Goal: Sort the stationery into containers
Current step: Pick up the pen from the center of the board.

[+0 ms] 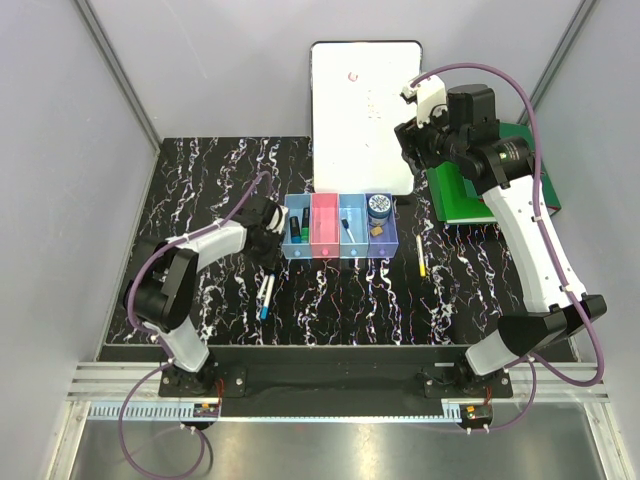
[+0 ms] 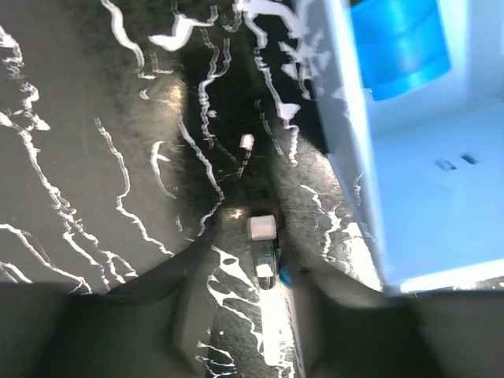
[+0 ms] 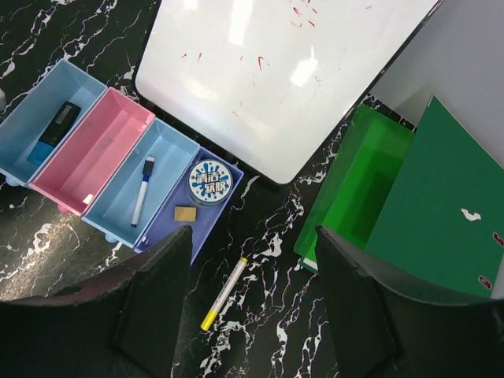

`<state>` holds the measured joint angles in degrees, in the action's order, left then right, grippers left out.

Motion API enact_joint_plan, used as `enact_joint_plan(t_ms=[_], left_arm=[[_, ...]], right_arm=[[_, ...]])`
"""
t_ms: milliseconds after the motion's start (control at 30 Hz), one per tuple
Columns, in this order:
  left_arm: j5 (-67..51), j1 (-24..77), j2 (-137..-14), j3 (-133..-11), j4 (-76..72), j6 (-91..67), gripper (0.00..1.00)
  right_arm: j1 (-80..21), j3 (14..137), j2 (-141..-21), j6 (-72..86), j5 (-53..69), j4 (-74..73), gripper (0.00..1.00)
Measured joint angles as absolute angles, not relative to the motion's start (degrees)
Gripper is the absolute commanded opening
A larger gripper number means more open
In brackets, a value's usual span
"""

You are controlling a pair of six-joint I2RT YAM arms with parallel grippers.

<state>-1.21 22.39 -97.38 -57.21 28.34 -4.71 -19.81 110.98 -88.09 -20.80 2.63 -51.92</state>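
Containers [image 1: 324, 228]: four joined bins, middle of the counter [image 1: 200, 200], toward its far edge.
Sorted: green-black marker [image 3: 57, 126] in the left blue bin; a pen [image 3: 142, 191] in the third; round tub [image 3: 209, 182] and tan block [image 3: 185, 213] in the purple one.
Loose: yellow-ended pen [image 3: 224, 294] right of the bins; two pens [image 1: 265, 292] at their near left.
Left gripper [image 1: 270, 255]: jaws apart, low over those two pens.
Right gripper [image 3: 252, 299]: wide, holding nothing, raised toward the far-right corner.
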Motion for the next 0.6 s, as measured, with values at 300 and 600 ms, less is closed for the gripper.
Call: enact_joint_plan(t_ms=[300,600], left_arm=[[-0.78,22.76,-97.80,-57.74,28.64,-5.04,0.00],[0.36,21.91,-94.63,-58.59,30.85,-3.14,0.00]], right_arm=[[-19.81,111.00,-88.09,-20.64,2.61,-51.88,0.71],[-19.81,110.85,-88.03,-20.69,2.44,-51.66,0.72]])
